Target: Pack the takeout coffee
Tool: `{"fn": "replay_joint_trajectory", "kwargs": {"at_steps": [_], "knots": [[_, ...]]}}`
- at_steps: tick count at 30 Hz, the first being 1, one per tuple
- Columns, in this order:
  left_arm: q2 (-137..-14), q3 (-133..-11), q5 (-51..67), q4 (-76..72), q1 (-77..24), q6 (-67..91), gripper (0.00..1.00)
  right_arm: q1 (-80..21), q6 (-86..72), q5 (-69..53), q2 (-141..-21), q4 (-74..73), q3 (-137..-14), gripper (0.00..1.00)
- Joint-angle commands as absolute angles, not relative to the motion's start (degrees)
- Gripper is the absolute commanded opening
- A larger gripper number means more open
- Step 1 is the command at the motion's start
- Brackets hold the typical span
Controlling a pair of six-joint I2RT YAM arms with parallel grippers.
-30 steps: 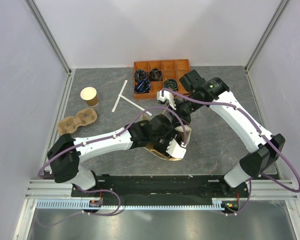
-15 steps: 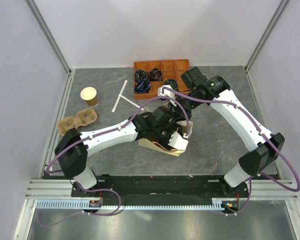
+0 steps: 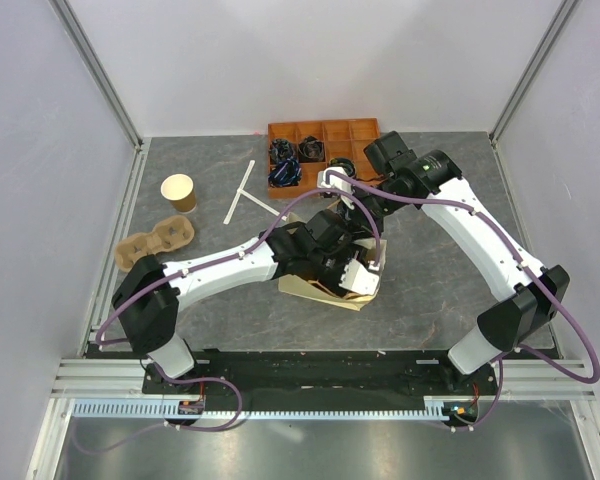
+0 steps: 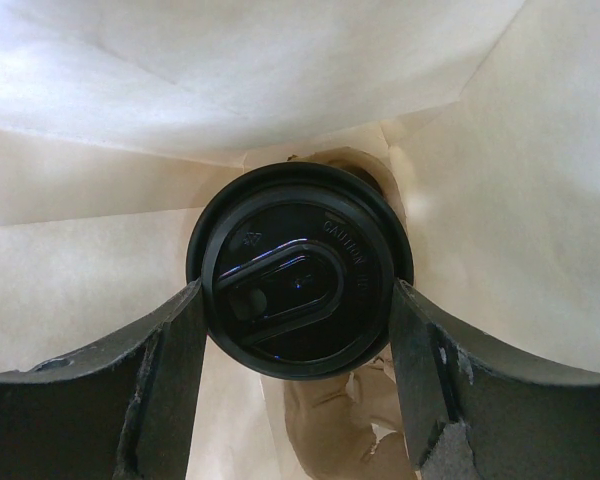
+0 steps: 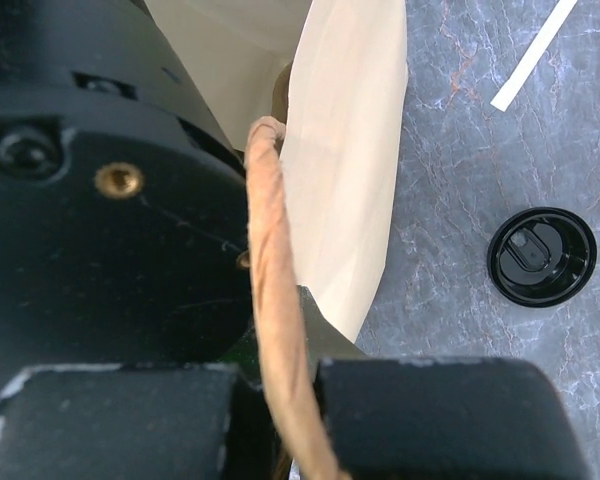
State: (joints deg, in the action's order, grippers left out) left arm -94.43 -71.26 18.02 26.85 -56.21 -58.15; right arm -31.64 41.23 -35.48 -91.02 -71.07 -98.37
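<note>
The takeout coffee (image 4: 300, 270) shows its round black lid face-on, deep inside the cream paper bag (image 4: 500, 200). My left gripper (image 4: 298, 300) has reached into the bag, and its two dark fingers (image 4: 170, 370) press on either side of the lid's rim. From above, the left gripper (image 3: 358, 275) sits in the bag's mouth and the bag (image 3: 315, 290) lies under the arm. My right gripper (image 5: 280, 375) is shut on the bag's twisted paper handle (image 5: 265, 220), holding it beside the bag wall (image 5: 345, 150).
An open brown cup (image 3: 179, 191) and a tan pulp carrier (image 3: 156, 243) stand at the left. White stir sticks (image 3: 242, 195) lie mid-table. An orange compartment tray (image 3: 325, 150) sits at the back. A loose black lid (image 5: 540, 256) lies on the grey table behind the bag.
The left arm has shifted slightly toward the back, still holding the coffee in the bag. The right gripper has finished closing on the handle and shifted slightly.
</note>
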Motion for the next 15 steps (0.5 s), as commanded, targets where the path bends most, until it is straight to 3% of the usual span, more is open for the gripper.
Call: {"fn": "replay_joint_trajectory", "kwargs": {"at_steps": [1,9,10,15], "knots": [[-97.21,-69.52,13.01,30.67,-55.02,-53.17,0.39,-32.87,41.22,-38.94,-92.11,-76.20,-95.89,0.00],[-95.19,-67.94,12.39,28.13,-55.02,-52.56,0.63,-32.96,41.92,-38.94,-91.76,-76.55,-95.27,0.00],[-95.01,-68.03,12.39,27.86,-54.93,-52.30,0.70,-32.96,42.01,-38.94,-91.76,-76.55,-95.27,0.00],[-94.05,-68.12,11.95,26.90,-55.02,-51.77,0.77,-32.96,42.10,-38.76,-91.93,-76.64,-95.27,0.00]]}}
